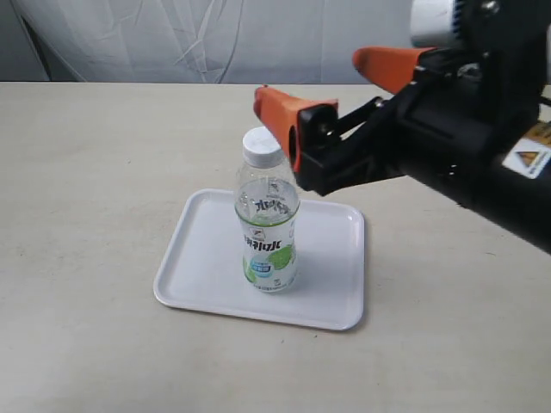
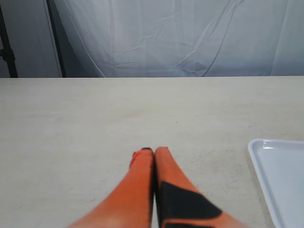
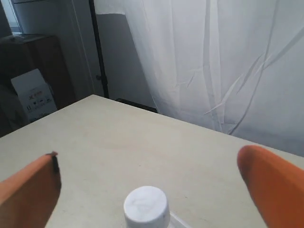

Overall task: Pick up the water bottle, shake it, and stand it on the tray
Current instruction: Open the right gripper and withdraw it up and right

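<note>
The water bottle [image 1: 268,219] stands upright on the white tray [image 1: 207,267], its white cap [image 3: 146,205] up and its green-and-white label facing the exterior camera. My right gripper [image 1: 318,82] is open, its orange fingers [image 1: 284,116] spread wide above and in front of the bottle's cap; nothing is between them. In the right wrist view the cap sits low between the two spread fingers [image 3: 28,192]. My left gripper [image 2: 154,151] is shut on nothing, well above the bare table, with the tray's corner [image 2: 280,175] off to one side. The exterior view does not show it.
The beige table [image 1: 95,172] spreads all round the tray. A white curtain [image 1: 215,39] hangs behind the table's far edge. In the right wrist view a dark stand and a cardboard box [image 3: 33,95] sit beyond the table.
</note>
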